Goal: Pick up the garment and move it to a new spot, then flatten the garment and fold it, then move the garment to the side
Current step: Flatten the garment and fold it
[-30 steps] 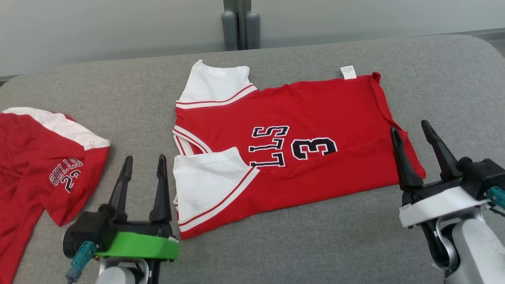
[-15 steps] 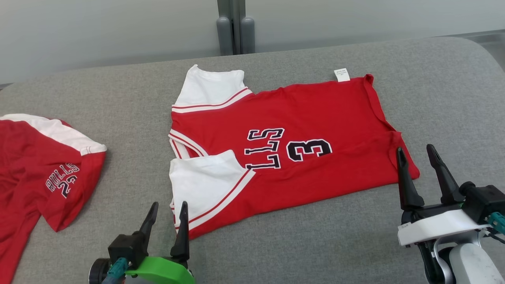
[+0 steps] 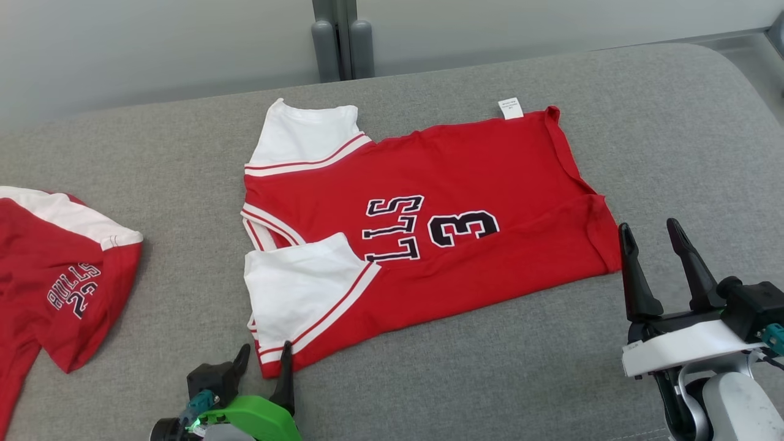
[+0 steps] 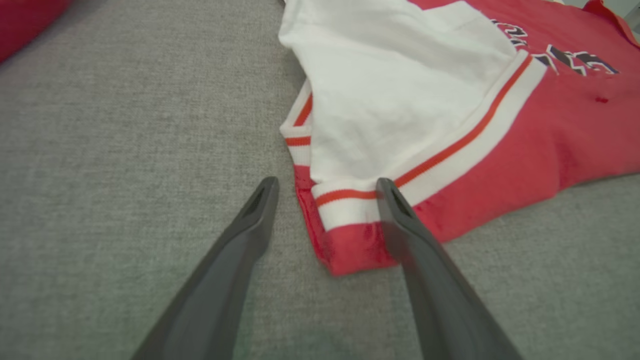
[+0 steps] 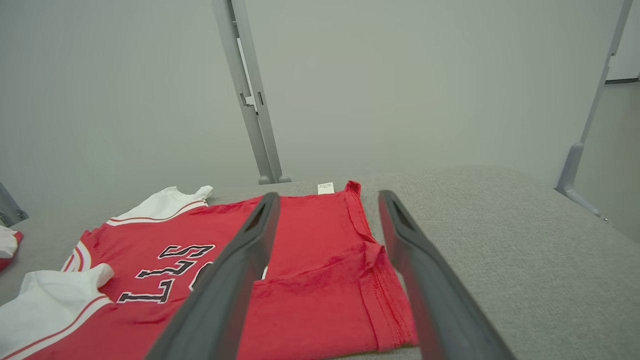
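Garment: red short-sleeved jersey [image 3: 429,233] with white sleeves, white-and-red striped trim, black white-edged lettering and a numeral 3. It lies partly folded, its near side turned over the front, at the middle of the grey fabric-covered tabletop [image 3: 490,373], collar and sleeves toward the robot's left, hem toward its right. A small white tag [image 3: 510,108] shows at the far hem corner.

Left end effector [image 3: 266,346], two dark fingers on a green mount: low at the near edge of the head view, fingers spread wide, holding nothing. In the left wrist view the near sleeve corner of the jersey [image 4: 500,150] lies between the two fingers, and the finger on that view's right overlaps the striped cuff; whether it touches the cloth cannot be told.

Right end effector [image 3: 648,225], two dark fingers on a white mount: fingers wide apart, holding nothing, standing just beside the near hem corner. In the right wrist view the hem edge runs up between the fingers.

Other item: second red garment with a white band and dark lettering [image 3: 55,275], lying at the tabletop's left edge, well apart from the jersey
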